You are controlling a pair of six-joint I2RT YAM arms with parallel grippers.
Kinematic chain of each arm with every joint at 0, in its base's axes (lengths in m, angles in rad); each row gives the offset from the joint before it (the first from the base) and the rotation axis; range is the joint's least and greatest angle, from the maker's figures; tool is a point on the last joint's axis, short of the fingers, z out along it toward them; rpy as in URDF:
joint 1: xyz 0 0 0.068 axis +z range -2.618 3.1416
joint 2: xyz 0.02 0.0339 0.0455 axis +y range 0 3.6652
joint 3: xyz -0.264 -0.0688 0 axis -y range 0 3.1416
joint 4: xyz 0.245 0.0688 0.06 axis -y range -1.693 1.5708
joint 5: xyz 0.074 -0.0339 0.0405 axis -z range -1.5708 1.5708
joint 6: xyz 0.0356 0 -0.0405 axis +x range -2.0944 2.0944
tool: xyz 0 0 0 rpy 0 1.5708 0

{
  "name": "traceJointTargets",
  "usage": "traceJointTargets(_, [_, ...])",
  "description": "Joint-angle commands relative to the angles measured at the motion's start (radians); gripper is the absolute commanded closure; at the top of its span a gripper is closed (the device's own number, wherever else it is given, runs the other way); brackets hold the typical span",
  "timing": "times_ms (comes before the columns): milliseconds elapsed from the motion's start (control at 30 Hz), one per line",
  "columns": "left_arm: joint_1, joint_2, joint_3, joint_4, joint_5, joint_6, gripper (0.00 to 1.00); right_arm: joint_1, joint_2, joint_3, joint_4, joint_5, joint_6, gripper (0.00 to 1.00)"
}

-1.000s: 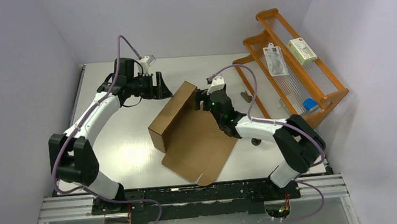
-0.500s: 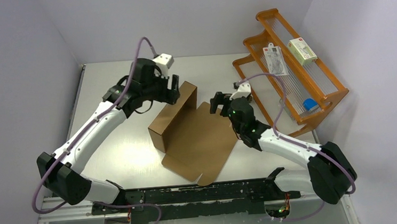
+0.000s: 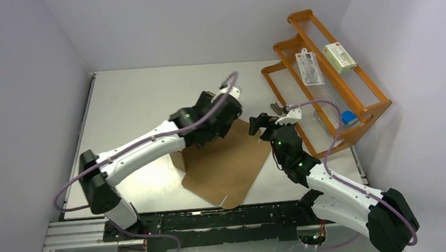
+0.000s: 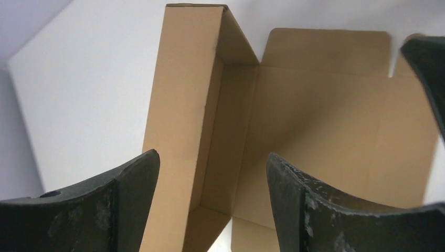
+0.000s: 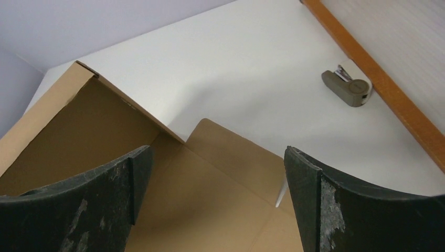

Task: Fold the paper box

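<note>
The paper box (image 3: 226,162) lies mid-tabletop (image 3: 129,109), one long wall standing and the rest of the sheet flat; the left tool (image 4: 209,160), half a second ago beside the box's far corner, has swung across and now hangs over that wall, fingers spread and holding nothing; the right tool (image 3: 259,124) has drawn back just past the sheet's far right edge, likewise spread and empty.

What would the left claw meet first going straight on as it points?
Probably the paper box: the open left claw points at the fold where its upright wall meets the base; depth is unclear.
</note>
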Motion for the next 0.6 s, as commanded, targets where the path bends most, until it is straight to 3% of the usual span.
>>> traceJointTargets(0, [-0.073, 0.108, 0.100, -0.147, -0.317, -0.051, 0.22, -0.005, -0.074, -0.051, 0.022, 0.089, 0.003, 0.00])
traceJointTargets(267, [-0.092, 0.272, 0.160, -0.241, -0.509, -0.094, 0.27, -0.009, -0.175, -0.110, 0.048, 0.161, 0.001, 0.00])
traceJointTargets(567, [-0.050, 0.325, 0.112, -0.123, -0.577, 0.011, 0.43, -0.011, -0.165, -0.117, 0.061, 0.163, 0.002, 0.00])
